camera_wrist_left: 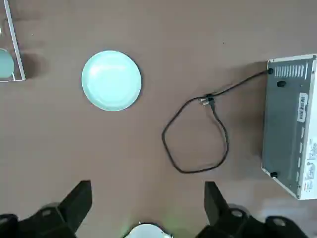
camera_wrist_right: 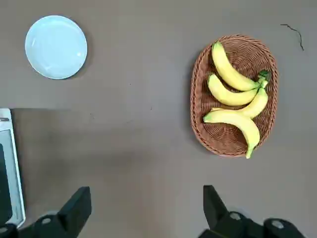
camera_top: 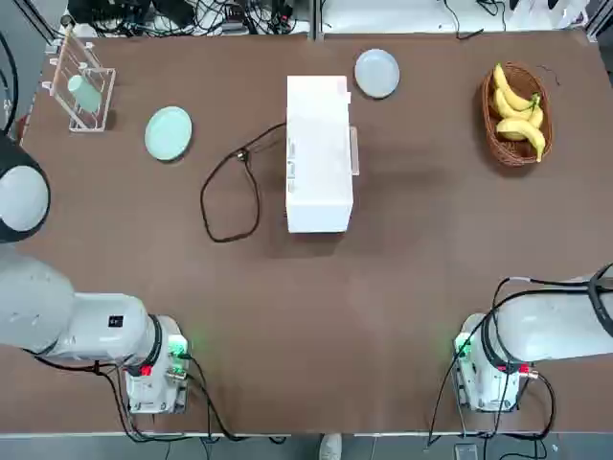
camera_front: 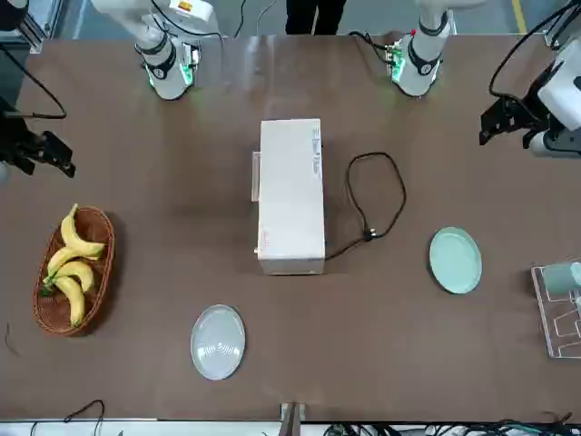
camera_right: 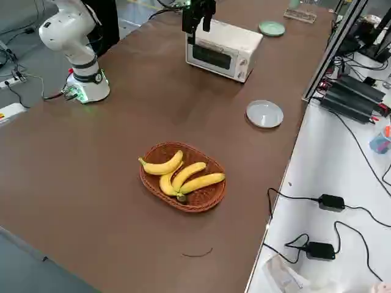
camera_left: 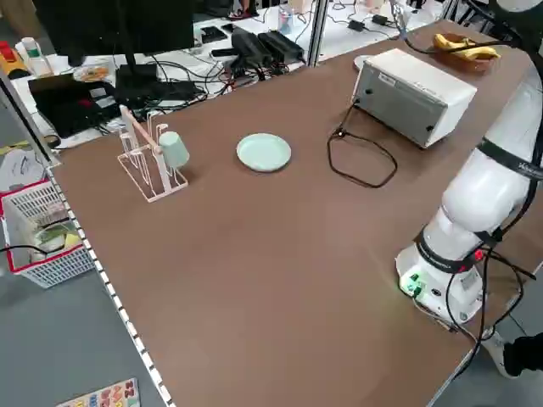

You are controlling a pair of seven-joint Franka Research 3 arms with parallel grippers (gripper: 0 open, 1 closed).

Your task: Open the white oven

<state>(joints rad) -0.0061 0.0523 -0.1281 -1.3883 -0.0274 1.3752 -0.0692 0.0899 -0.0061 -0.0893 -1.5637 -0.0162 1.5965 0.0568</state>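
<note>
In the top view the white box-shaped oven (camera_top: 319, 153) shows little more than its upper panel, its glass front turned out of sight, and the right wrist view cuts that same oven off at the edge, leaving only a strip of dark glass door (camera_wrist_right: 5, 186). The left wrist view crops the white wire rack (camera_wrist_left: 16, 44) and the pale green cup (camera_wrist_left: 6, 64) on it, while the small print on the oven's side label (camera_wrist_left: 302, 107) is too tiny to read.
</note>
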